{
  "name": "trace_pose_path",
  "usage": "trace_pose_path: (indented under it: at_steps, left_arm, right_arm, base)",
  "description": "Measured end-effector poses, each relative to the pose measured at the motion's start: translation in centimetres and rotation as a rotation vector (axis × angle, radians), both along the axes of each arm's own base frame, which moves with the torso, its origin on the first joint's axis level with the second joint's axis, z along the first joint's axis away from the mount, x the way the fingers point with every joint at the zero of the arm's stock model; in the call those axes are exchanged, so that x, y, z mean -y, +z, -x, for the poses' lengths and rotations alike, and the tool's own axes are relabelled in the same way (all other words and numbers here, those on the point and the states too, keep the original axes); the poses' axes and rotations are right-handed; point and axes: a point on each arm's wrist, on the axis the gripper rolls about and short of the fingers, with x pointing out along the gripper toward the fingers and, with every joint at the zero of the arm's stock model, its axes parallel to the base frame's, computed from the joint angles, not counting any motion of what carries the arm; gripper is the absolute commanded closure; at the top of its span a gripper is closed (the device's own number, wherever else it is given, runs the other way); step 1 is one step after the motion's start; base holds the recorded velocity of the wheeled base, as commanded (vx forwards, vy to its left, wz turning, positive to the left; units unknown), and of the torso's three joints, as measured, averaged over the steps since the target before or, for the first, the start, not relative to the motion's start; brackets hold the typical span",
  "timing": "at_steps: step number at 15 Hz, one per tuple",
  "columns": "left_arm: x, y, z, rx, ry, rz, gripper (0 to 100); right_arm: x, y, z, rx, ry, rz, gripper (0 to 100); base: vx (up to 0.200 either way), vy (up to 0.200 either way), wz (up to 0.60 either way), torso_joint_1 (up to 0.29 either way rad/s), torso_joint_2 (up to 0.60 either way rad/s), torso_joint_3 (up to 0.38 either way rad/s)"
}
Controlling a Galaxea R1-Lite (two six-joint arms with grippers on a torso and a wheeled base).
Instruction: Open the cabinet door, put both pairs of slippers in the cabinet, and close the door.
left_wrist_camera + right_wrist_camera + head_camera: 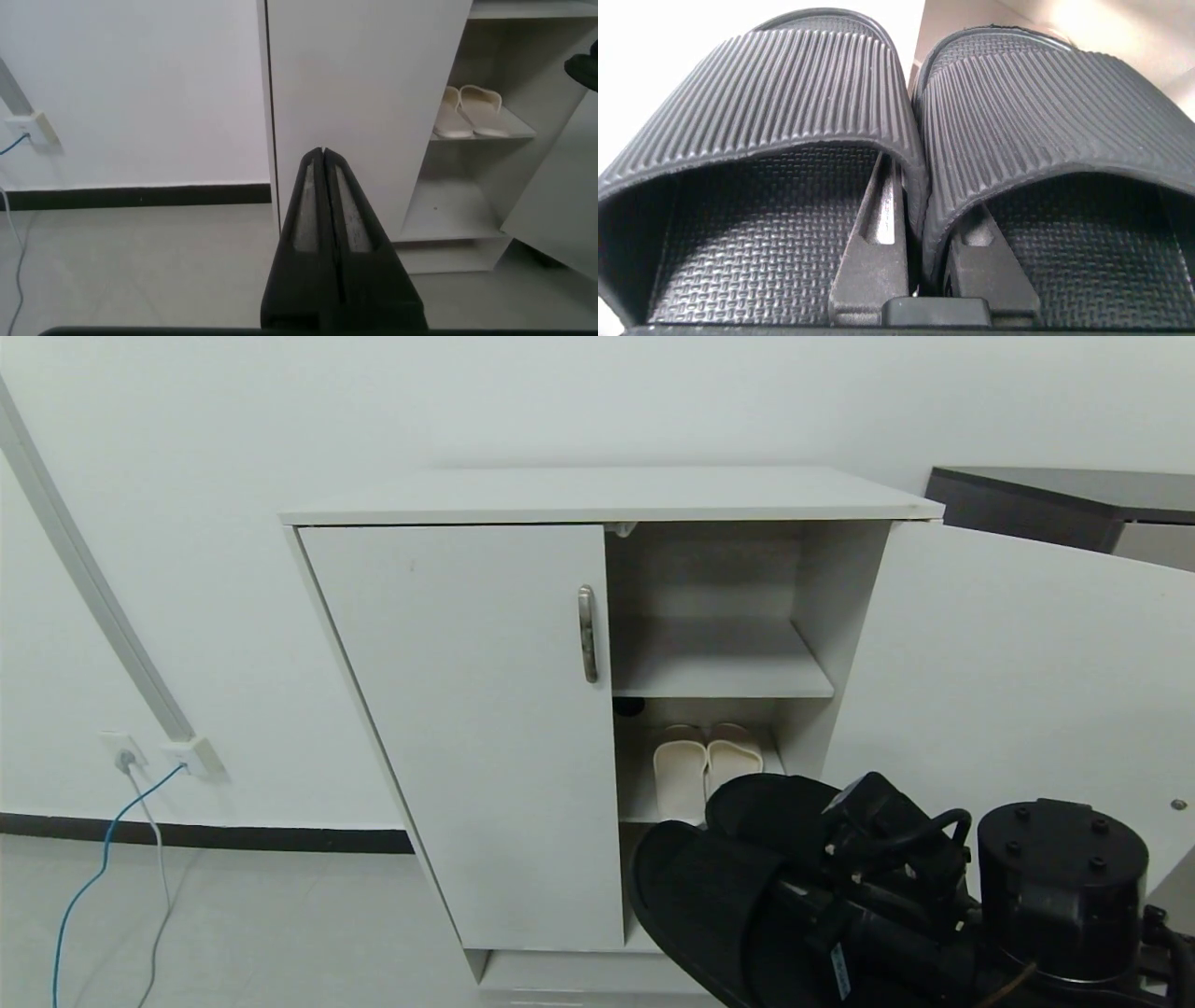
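before the open right side of the cabinet point(607, 495), my right gripper point(924, 219) holds the black slippers point(738, 887) as a pair, one finger inside each, pinching their touching inner walls together. they look to me like light ribbed foam: soft and grippy, more likely to flex and droop than to slip, so this hold on the side walls under the straps seems sound. the white slippers point(707, 767) sit on the lower shelf point(633, 784). my left gripper point(322, 215) hangs low near the closed left door point(467, 728), pressed together with nothing in it.
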Motion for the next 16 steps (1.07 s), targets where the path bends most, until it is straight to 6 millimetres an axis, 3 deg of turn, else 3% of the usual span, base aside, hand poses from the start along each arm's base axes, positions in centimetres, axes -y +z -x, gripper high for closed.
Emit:
trace_pose_path:
  at_steps: [16]
  left_arm:
    - [0.0, 0.0, 0.0, 0.0, 0.001, 0.001, 100]
  right_arm:
    - [0.03, -0.37, 0.18, -0.013, 0.013, 0.009, 100]
  base:
    - [0.0, 0.0, -0.04, 0.0, 0.03, 0.018]
